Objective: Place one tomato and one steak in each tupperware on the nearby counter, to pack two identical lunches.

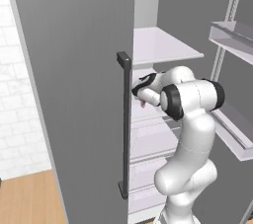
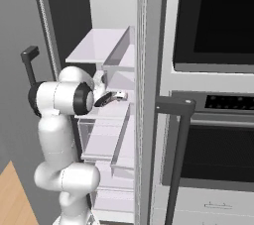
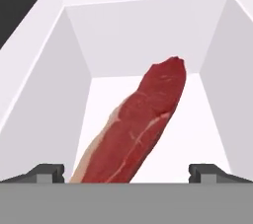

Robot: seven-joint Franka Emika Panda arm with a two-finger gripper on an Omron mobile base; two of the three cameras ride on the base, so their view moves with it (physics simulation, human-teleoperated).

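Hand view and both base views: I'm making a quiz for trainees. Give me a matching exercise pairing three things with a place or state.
Things:
1. steak
2. hand
3. fridge door handle

Places or states:
a. open, fingers on either side of the meat
b. dark upright bar on the grey door
c. lying in a white high-sided container

Pairs: 1-c, 2-a, 3-b
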